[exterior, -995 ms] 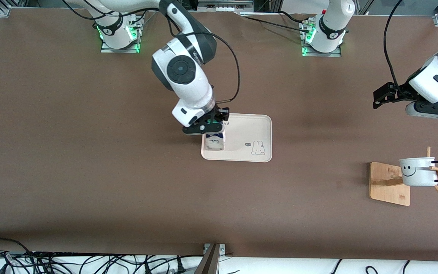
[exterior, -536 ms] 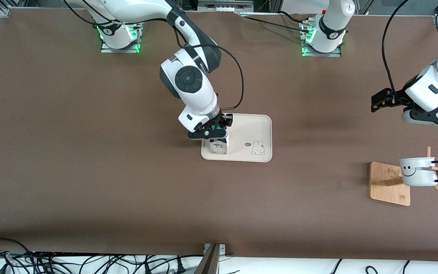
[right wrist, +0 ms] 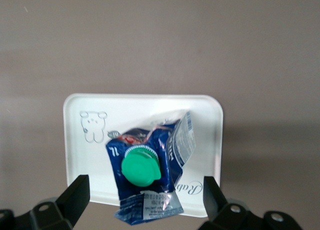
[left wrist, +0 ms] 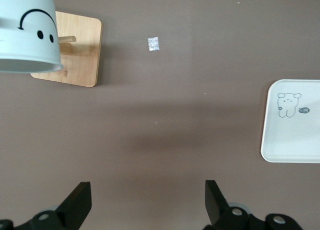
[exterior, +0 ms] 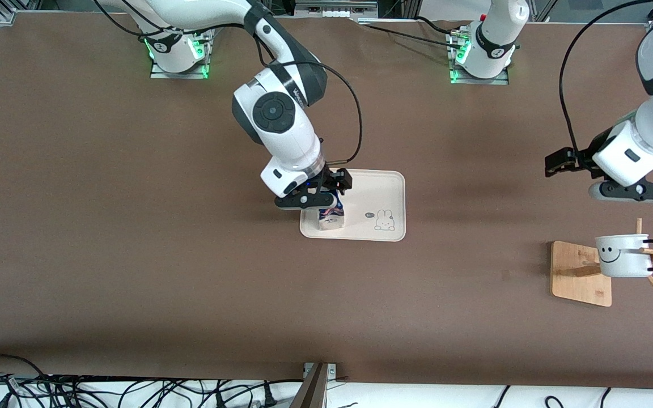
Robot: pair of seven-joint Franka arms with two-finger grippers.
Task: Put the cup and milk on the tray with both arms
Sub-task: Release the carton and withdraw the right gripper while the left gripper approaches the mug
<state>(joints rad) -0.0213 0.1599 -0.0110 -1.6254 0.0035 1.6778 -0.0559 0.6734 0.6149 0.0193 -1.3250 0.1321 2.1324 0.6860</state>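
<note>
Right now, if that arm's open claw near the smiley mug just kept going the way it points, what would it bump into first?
Probably only bare table. The left gripper, open, points down at brown surface between the cup and the tray; depth is uncertain.

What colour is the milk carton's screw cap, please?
Green; the screw cap on the milk shows best in the right wrist view.

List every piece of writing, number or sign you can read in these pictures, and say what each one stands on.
"Rab", the start of a script word, partly covered: on the tray, beside the milk.
Print on the milk carton's panels: too small to read.
Small dark mark by the bunny drawing on the tray: unreadable.
The cup carries a smiley face, no words.
</note>
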